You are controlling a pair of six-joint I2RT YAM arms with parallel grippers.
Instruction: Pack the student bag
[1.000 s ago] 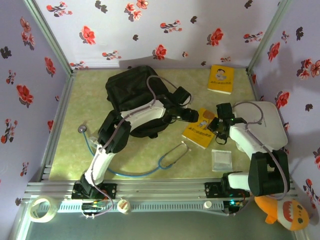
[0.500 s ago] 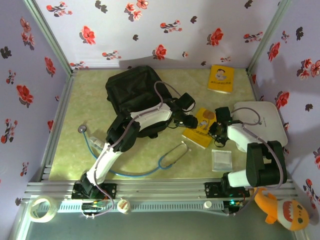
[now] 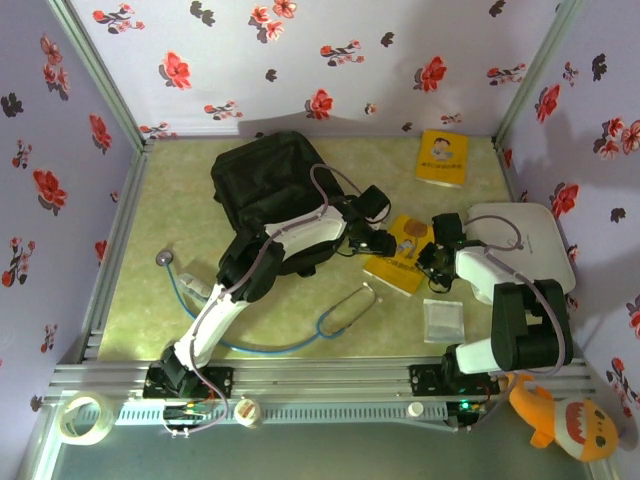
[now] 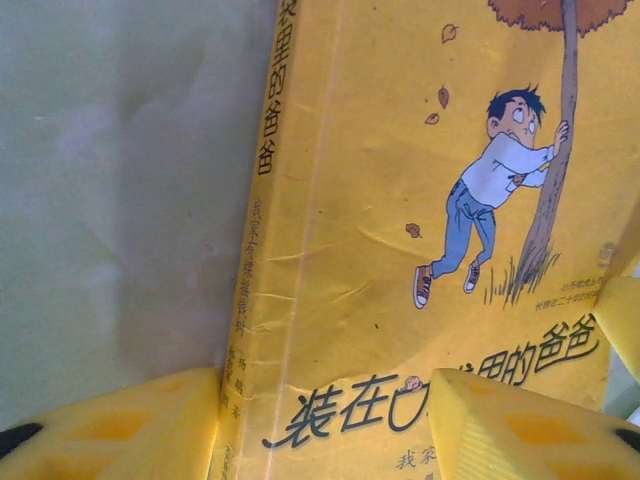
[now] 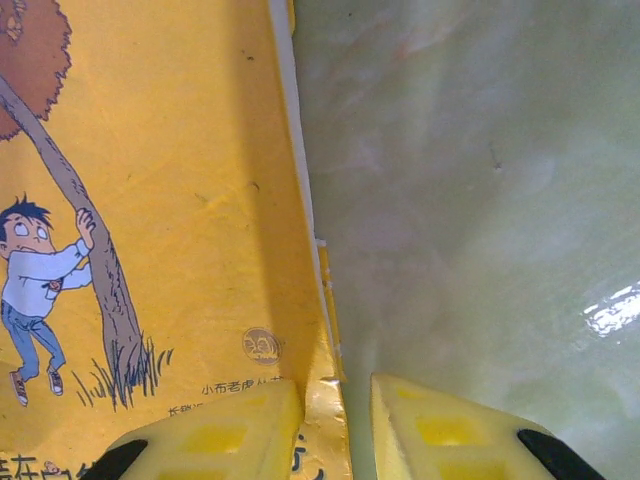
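Observation:
The student bag (image 3: 262,180), a black backpack, lies at the back left of the table, with my left arm reaching across it. A yellow book (image 3: 398,266) with a cartoon boy lies right of the bag. My left gripper (image 3: 378,243) is at the book's left side. Its jaws (image 4: 320,392) stand open astride the spine of the book (image 4: 400,200), one pad on the table and one over the cover. My right gripper (image 3: 432,262) is at the book's right edge. That gripper (image 5: 335,395) is narrowly open, with the curled cover edge of the book (image 5: 170,200) between its pads.
A second yellow book (image 3: 442,157) lies at the back right. A white board (image 3: 530,235) sits under my right arm. A stethoscope (image 3: 345,310) and a clear packet (image 3: 443,320) lie in front. A tape roll (image 3: 80,418) and an orange plush (image 3: 565,425) rest beyond the near rail.
Both grippers came down onto the yellow book, the left at its spine and the right at its far edge. Both sets of jaws narrowed. The book shifted slightly.

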